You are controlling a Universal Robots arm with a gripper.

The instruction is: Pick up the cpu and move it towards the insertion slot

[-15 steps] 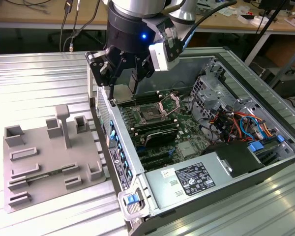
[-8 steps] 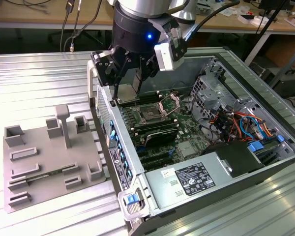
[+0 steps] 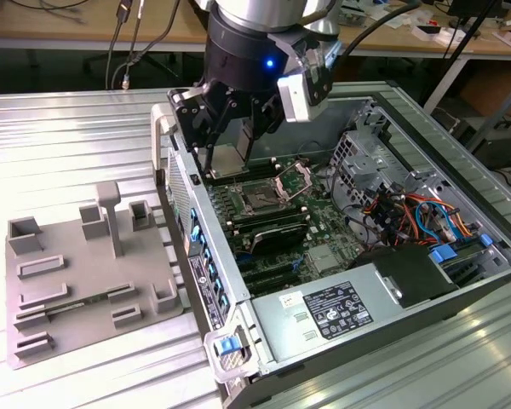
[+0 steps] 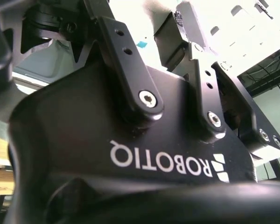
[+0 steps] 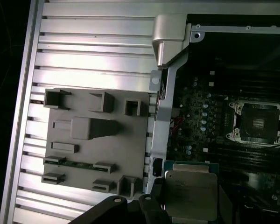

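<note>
The claw (image 3: pixel 226 153) is clamped on the cpu (image 5: pixel 190 191), holding it flat above the computer case for transfer to the insertion slot (image 3: pixel 261 201).

Case (image 3: pixel 460 281) on table (image 3: pixel 60 136), toward exterior view's right; tray (image 3: pixel 77 281) beside it on the left. Slot (image 3: pixel 260 201) on board inside case. Gripper (image 3: pixel 228 158) above case's left wall, holding cpu (image 3: pixel 230 160), up-left of slot, apart.

The gripper (image 3: pixel 226 158) points down, fingers (image 3: pixel 211 145) apparently closed on something.
</note>
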